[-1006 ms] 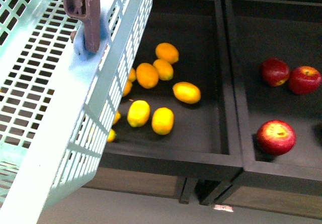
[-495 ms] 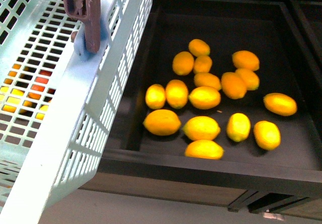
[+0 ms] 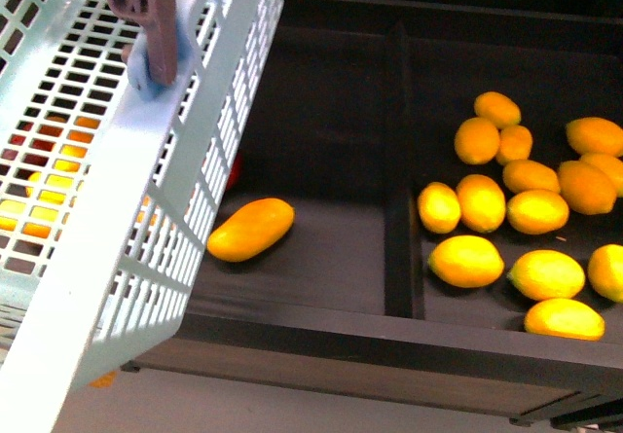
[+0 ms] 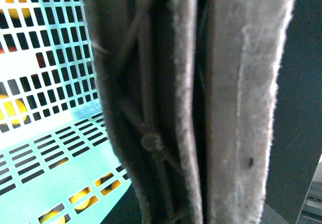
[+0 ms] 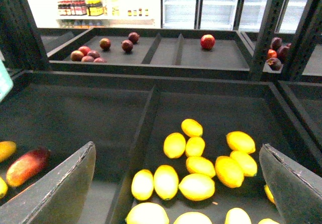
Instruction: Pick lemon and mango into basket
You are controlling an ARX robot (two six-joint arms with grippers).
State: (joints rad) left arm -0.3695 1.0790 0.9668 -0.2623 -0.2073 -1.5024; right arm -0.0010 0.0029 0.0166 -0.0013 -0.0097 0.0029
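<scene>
The light teal basket [image 3: 117, 209] fills the left of the front view, tilted, hanging by its brown handle [image 3: 141, 5]. My left gripper [image 4: 198, 133] is shut on that handle [image 4: 136, 123], which fills much of the left wrist view. Several yellow lemons [image 3: 467, 261] lie in the right compartment. My right gripper [image 5: 173, 194] hangs open above the lemons [image 5: 196, 186], holding nothing. The dark red mango [image 5: 27, 164] lies in the neighbouring compartment; in the front view only a red sliver of it [image 3: 237, 168] shows beside the basket wall.
A long yellow-orange mango [image 3: 251, 229] lies beside the basket. A black divider [image 3: 399, 248] splits the two compartments, and a raised black rim [image 3: 389, 341] runs along the front. Yellow and red fruit show through the basket slots [image 3: 49, 190]. Red apples [image 5: 207, 41] lie on a farther shelf.
The front view has swung left: the apples are gone, the lemons have slid to the right, and the mango compartment has come into view. The basket keeps its place in the picture.
</scene>
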